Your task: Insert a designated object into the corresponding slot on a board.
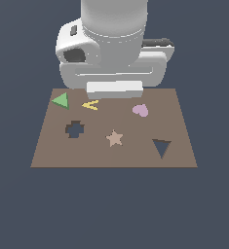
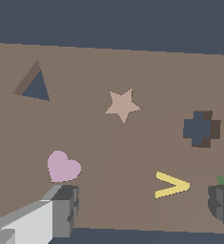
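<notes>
The green triangle piece (image 1: 61, 101) lies flat at the far corner of the brown board (image 1: 184, 146), on the exterior view's left, just beside the yellow chevron (image 1: 90, 105). It is untouched and well apart from its target, the dark triangle-shaped slot (image 1: 161, 147), which sits near the opposite side of the board, on the exterior view's right and toward the near edge. Between them lie the cross-shaped hole (image 1: 75, 129), the tan star (image 1: 115, 138) and the pink heart (image 1: 141, 110).

The gripper (image 2: 142, 207) hangs above the far edge of the board, roughly over the chevron. In the wrist view its two fingers stand wide apart with bare board and the chevron between them, so the pincer is released and holds nothing. One finger (image 2: 66, 209) shows near the heart; the other sits at the frame's edge, partly covering a sliver of green that is the triangle piece.

By this reading the task is at its first step: the approach to the pick, with nothing yet grasped. The next move calls for shifting the arm sideways toward the exterior view's left until the triangle piece lies centred between the fingers, then descending and closing on it. The chevron's closeness is the risk, since a finger could nudge it.
</notes>
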Motion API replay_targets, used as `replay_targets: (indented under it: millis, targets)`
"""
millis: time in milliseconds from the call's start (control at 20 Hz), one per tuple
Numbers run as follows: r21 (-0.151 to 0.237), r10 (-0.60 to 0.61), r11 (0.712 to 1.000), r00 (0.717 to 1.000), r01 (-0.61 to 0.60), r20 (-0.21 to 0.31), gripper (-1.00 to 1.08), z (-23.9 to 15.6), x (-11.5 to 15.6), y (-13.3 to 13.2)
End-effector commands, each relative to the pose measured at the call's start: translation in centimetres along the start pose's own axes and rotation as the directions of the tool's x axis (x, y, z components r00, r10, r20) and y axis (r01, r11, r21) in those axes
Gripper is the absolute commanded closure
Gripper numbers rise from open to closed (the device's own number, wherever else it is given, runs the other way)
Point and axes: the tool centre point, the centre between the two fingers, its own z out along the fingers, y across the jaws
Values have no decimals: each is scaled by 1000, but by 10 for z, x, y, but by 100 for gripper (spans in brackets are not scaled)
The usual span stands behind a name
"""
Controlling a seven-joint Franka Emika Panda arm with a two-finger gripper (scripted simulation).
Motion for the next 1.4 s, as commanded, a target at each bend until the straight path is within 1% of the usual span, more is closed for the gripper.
replay_targets:
  millis: [0, 250, 550, 800, 1150, 1350]
  targets:
    - [0, 0, 1000, 1000, 0, 0, -92, 0, 0, 0]
    - [0, -6, 1000, 1000, 6, -1, -92, 4, -3, 6]
    - [0, -28, 1000, 1000, 28, -5, -92, 17, -15, 29]
    - [1, -59, 998, 998, 59, -11, -92, 35, -30, 60]
    - [1, -113, 994, 993, 113, -20, -92, 69, -53, 118]
    - [1, -138, 990, 990, 138, -25, -92, 85, -62, 146]
